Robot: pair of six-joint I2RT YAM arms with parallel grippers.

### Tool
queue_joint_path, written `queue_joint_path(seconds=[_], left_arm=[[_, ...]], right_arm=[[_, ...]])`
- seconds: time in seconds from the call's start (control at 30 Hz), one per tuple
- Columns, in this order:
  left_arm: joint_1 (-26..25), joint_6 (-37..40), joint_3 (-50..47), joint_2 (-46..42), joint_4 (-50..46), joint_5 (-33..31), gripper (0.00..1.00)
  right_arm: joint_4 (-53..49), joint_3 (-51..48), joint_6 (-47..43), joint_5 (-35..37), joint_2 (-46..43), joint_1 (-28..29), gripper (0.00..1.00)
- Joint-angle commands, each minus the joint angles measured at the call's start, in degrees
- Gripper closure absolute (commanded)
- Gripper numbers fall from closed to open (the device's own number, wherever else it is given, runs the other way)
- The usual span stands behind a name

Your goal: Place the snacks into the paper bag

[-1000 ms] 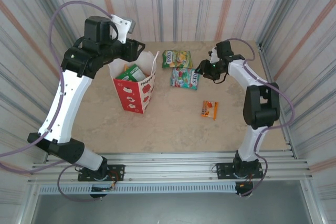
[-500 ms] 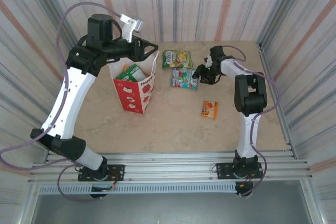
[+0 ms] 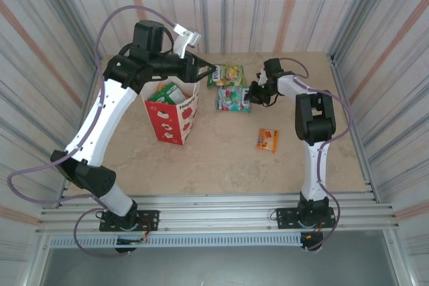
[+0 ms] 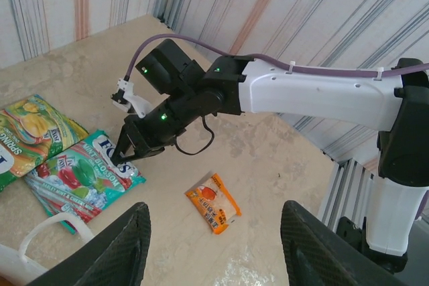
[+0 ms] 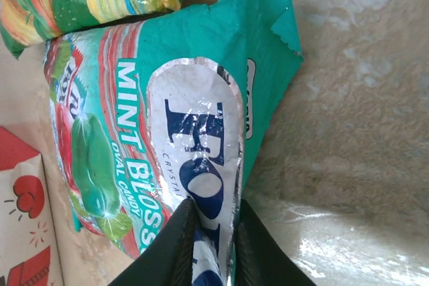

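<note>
The flat shiny teal mint packet (image 3: pixel 234 98) lies top-middle of the top view, thin & crinkly. The right gripper (image 3: pixel 253 92) is pinched on its right edge: pick-up step. Nxt: lift it, go left, drop it in the stiff red-and-white paper bag (image 3: pixel 173 115). The left gripper (image 3: pixel 209 72) hangs half open w/ nothing in it.

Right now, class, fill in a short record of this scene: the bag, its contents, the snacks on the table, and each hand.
Bag: paper bag upright on the table
In bag: green packet
On table: green-yellow packet, teal packet, orange sachet
Left hand: open, empty, near the bag's rim
Right hand: shut on the teal packet's edge
</note>
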Motion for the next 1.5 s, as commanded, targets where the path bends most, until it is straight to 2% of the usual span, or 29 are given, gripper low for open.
queue_joint_path(seconds=[0.0, 0.23, 0.43, 0.63, 0.83, 1.0, 1.23, 1.47], left_arm=[[-0.2, 1.8, 2.4, -0.3, -0.5, 0.2, 0.45], [-0.1, 4.1, 3.1, -0.9, -2.7, -0.4, 0.45], [-0.2, 7.6, 3.1, -2.1, -4.0, 1.3, 0.44], [-1.0, 14.5, 2.4, -3.2, -5.0, 3.6, 0.4], [-5.2, 25.9, 1.7, -3.3, -7.6, 2.1, 0.34], [-6.6, 28.8, 1.8, -1.9, -8.0, 3.4, 0.3], [-8.0, 33.3, 2.3, 0.7, -10.4, 6.5, 0.26], [-10.4, 35.9, 5.6, 4.8, -14.5, 5.9, 0.27]], right_arm=[[-0.1, -0.6, -1.9, 1.4, -2.8, 0.6, 0.88], [0.5, -6.5, -10.0, 3.0, -14.9, 1.6, 0.99], [-2.2, -10.6, -18.6, 2.8, -25.5, 2.3, 1.0], [-7.4, -14.1, -34.4, 0.9, -38.1, 4.2, 1.0], [-13.3, -16.6, -52.2, -4.9, -50.4, 6.4, 1.0], [-17.6, -16.4, -62.6, -10.6, -56.6, 7.1, 1.0], [-21.1, -14.0, -67.9, -14.4, -59.9, 7.1, 1.0], [-18.1, -13.4, -68.2, -17.7, -61.3, 7.2, 1.0]])
